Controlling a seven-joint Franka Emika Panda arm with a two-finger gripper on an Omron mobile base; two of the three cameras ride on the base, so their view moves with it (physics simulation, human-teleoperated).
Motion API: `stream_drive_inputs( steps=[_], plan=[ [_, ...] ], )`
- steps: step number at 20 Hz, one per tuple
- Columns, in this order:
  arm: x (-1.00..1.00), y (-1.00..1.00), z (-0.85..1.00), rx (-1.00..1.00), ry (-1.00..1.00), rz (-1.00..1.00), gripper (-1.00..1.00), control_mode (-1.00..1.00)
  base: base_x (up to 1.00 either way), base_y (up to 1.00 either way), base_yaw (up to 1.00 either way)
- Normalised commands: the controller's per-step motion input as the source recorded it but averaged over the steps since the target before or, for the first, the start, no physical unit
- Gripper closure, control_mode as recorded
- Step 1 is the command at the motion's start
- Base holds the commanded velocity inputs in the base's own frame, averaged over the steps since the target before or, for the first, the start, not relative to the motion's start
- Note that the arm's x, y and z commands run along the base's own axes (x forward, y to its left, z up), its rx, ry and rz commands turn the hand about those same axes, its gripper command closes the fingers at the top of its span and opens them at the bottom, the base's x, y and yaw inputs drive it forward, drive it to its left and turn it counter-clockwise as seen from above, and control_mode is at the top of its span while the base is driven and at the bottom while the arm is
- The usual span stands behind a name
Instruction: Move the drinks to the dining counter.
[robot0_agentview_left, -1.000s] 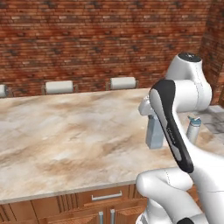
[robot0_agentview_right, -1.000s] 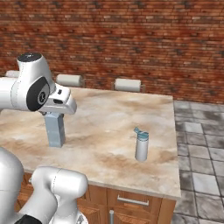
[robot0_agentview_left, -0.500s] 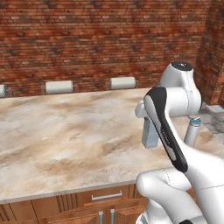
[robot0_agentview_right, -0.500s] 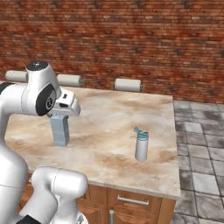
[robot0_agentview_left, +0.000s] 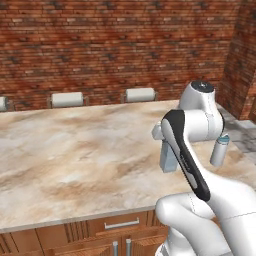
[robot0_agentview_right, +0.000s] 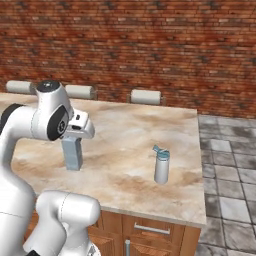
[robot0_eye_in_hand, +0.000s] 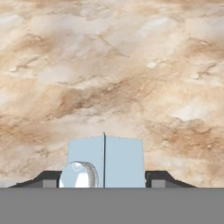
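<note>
Apparently I was at the set-down step — my gripper (robot0_eye_in_hand: 104, 181) was clamped on a pale blue carton (robot0_agentview_right: 72, 152) that hung upright above the dining counter worktop (robot0_agentview_right: 125, 135), well apart from the grey bottle with blue cap (robot0_agentview_right: 161, 166) toward the right end. Next, as I judged it, I should keep hold and go on lowering it to the worktop before parting the jaws. My own arm hid the carton's top in the base views; its base was not yet resting on the worktop.

Grey bottle (robot0_agentview_right: 161, 167) (blue-capped) on counter (robot0_agentview_right: 135, 145)
</note>
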Motion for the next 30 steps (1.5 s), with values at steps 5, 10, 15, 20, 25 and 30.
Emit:
stream_drive_inputs(
  steps=[5,10,15,20,25,30],
  plan=[
    [0.19,0.00,-0.18,0.00,0.00,0.00,1.00,-1.00,0.00,0.00,0.00],
    [0.11,0.00,-0.21,0.00,0.00,-0.01,1.00,-1.00,0.00,0.00,0.00],
    [0.11,0.00,-0.25,0.00,0.00,-0.01,1.00,-1.00,0.00,0.00,0.00],
    [0.11,0.00,-0.26,0.00,0.00,-0.01,1.00,-1.00,0.00,0.00,0.00],
    [0.08,0.00,-0.23,0.00,0.00,0.00,1.00,-1.00,0.00,0.00,0.00],
    [0.05,0.00,-0.23,0.00,0.00,0.00,1.00,-1.00,0.00,0.00,0.00]
  ],
)
